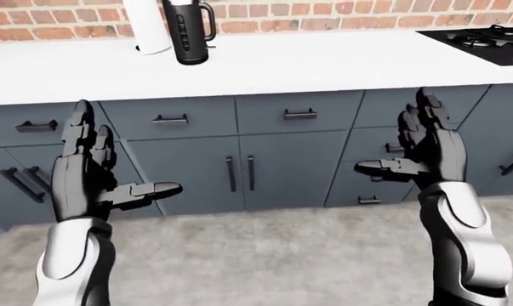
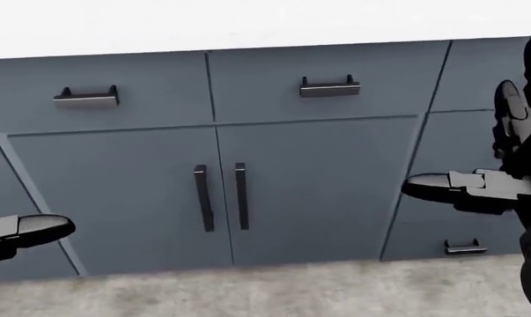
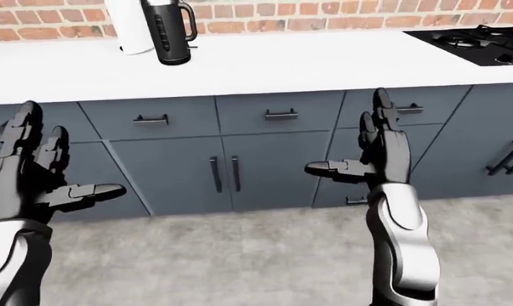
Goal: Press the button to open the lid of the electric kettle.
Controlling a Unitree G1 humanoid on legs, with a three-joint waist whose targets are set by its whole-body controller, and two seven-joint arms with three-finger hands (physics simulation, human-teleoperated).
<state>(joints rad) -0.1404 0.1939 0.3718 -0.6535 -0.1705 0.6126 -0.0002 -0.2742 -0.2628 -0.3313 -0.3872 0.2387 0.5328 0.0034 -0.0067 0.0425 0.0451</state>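
Low at the left, the left robot hand (image 1: 90,169) is raised with fingers spread, holding nothing. Above it and a little to its right, the kettle (image 1: 186,30) stands upright on the white countertop (image 1: 324,60). Rightmost, the right robot hand (image 1: 426,146) is likewise spread and empty, level with the drawers (image 1: 298,113).

Nothing for you to read here: no lettering, number or brand mark shows anywhere in your three views. The electric kettle (image 1: 186,30) at the top of your left-eye view carries a column of small marks down its side, but they're too small to make out as text.
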